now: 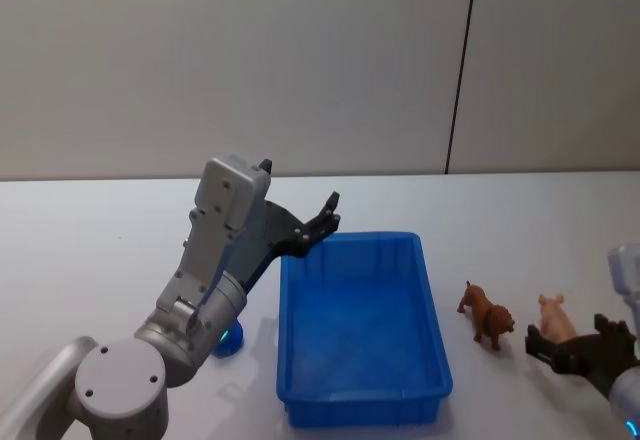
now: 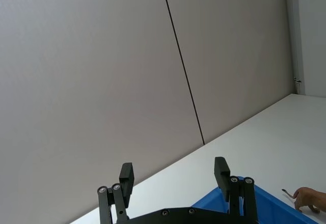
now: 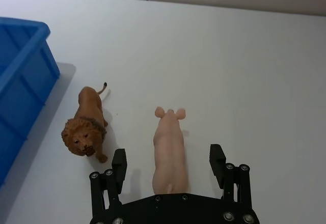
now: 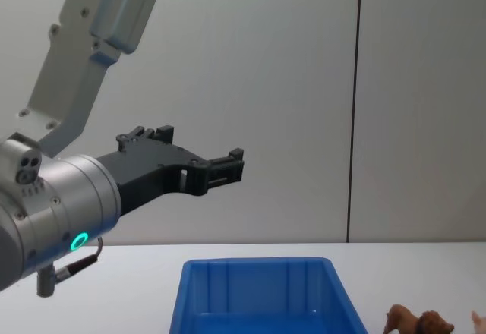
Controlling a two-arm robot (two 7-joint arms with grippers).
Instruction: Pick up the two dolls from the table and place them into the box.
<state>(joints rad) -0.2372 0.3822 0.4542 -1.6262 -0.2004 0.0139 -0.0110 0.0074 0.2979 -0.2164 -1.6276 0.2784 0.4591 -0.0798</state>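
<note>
Two dolls stand on the white table [image 1: 90,250] to the right of the blue box [image 1: 360,340]: a brown lion doll [image 1: 487,313] and a pale pink pig doll [image 1: 553,314]. My right gripper [image 1: 570,345] is open at table height at the near right, just behind the pig. In the right wrist view the pig [image 3: 169,142] lies between the spread fingers [image 3: 119,163], ungripped, with the lion [image 3: 86,127] beside it and the box [image 3: 20,81] further off. My left gripper [image 1: 325,218] is raised above the box's far left corner, open and holding nothing [image 2: 173,175].
A plain wall [image 1: 300,60] with a dark vertical seam rises behind the table. The left arm's grey body [image 4: 53,220] looms large in the chest view above the box [image 4: 258,296]. Bare tabletop surrounds the dolls.
</note>
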